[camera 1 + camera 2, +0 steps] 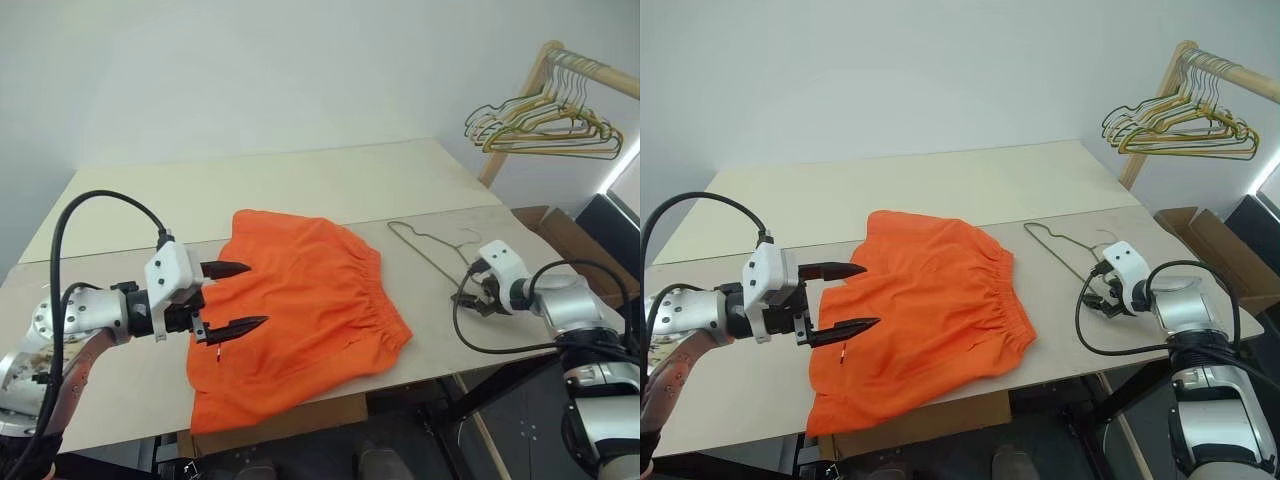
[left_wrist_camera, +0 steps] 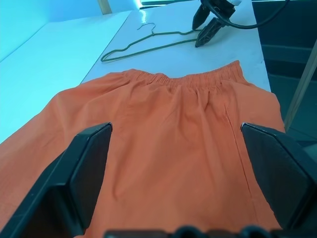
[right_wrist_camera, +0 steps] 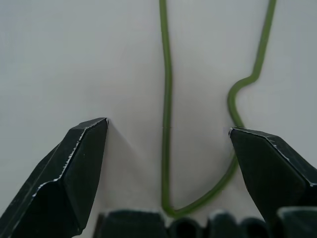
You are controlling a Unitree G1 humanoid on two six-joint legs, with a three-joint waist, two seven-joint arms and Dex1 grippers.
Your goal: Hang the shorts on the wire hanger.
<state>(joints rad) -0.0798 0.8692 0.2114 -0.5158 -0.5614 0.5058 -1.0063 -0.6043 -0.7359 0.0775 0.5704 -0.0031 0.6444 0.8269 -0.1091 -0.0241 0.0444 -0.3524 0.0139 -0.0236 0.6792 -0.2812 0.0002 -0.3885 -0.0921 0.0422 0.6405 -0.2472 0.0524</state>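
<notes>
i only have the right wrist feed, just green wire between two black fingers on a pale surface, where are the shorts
Observer: The bright orange fabric shorts lie flat on the pale table, to the left of the thin wire hanger, apart from it.
Operator: is the other arm holding them
Observer: No. The left end effector hovers open over the shorts' left edge, gripping nothing.
Operator: which part of the hanger am i over
Observer: The right end effector sits open at the near right end of the hanger, away from its hook.
Operator: any other hangers around
Observer: Yes, a bunch of gold and green wire hangers hangs on a wooden rail at far right.
</notes>
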